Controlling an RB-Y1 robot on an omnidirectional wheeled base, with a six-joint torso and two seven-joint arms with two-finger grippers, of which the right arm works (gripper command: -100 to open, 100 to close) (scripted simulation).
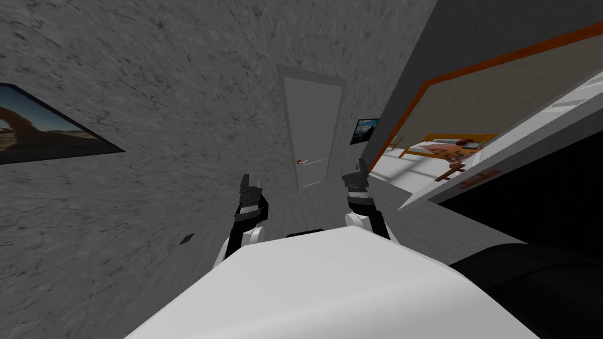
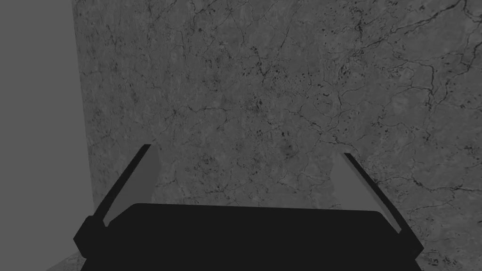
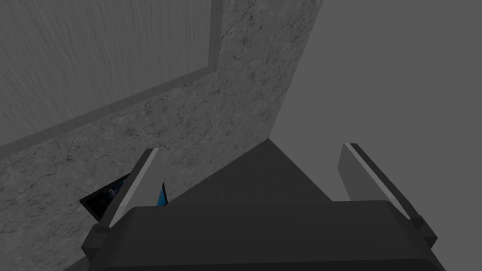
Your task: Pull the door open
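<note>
A grey door (image 1: 312,132) in a grey frame stands shut at the far end of the corridor, straight ahead of me. Its thin lever handle (image 1: 312,161) has a small red dot beside it. Both arms are raised in front of my chest, well short of the door. My left gripper (image 1: 249,183) is open, and its wrist view has the open left gripper (image 2: 245,150) facing a marbled grey wall. My right gripper (image 1: 358,169) is open too. The right wrist view looks past the right gripper (image 3: 250,147) at the door panel (image 3: 94,51) and its frame.
A landscape picture (image 1: 41,129) hangs on the marbled wall to my left. A small blue picture (image 1: 365,130) hangs beside the door, and this blue picture (image 3: 106,200) also sits behind a right finger. An orange-framed opening (image 1: 471,67) on the right shows a bed (image 1: 450,147). A black area (image 1: 530,194) lies lower right.
</note>
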